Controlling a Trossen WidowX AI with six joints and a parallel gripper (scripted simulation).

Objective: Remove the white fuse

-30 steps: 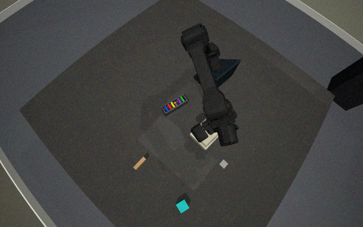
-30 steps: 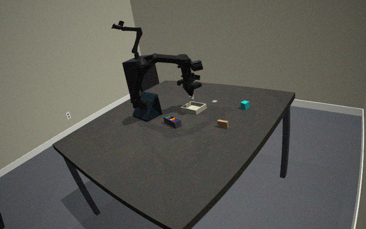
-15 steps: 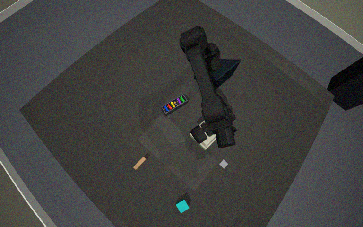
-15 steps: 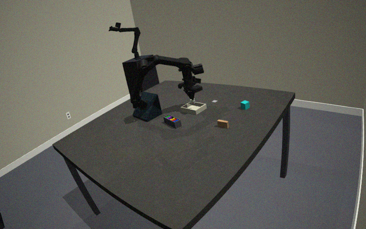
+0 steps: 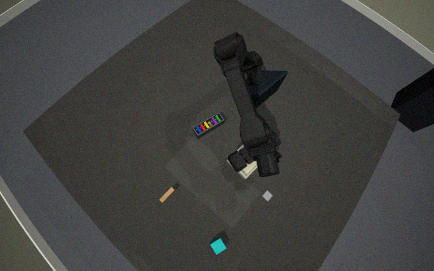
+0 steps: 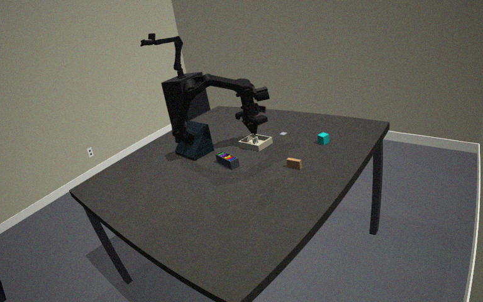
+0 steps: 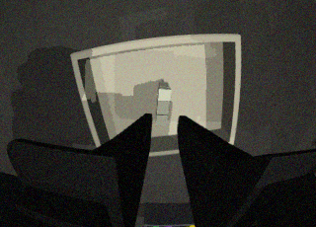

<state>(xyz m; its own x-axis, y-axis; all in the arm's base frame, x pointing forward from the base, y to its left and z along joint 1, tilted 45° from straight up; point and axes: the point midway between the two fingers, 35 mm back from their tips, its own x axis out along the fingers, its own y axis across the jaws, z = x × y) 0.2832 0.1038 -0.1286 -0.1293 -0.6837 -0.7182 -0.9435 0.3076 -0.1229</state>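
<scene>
The arm hung over the tray (image 6: 255, 142), well apart from the fuse block (image 6: 227, 159). The gripper (image 7: 164, 127) had its fingers parted, gripping nothing, with the white fuse (image 7: 164, 97) free below them on the tray floor. A good release here called for widening the fingers fully, then rising straight, clear of the tray walls.

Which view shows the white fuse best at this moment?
The wrist view: the white fuse lies in the tray, seen in the gap of the open end effector. The exterior view shows only a small speck there; the top view hides it under the arm.
</scene>
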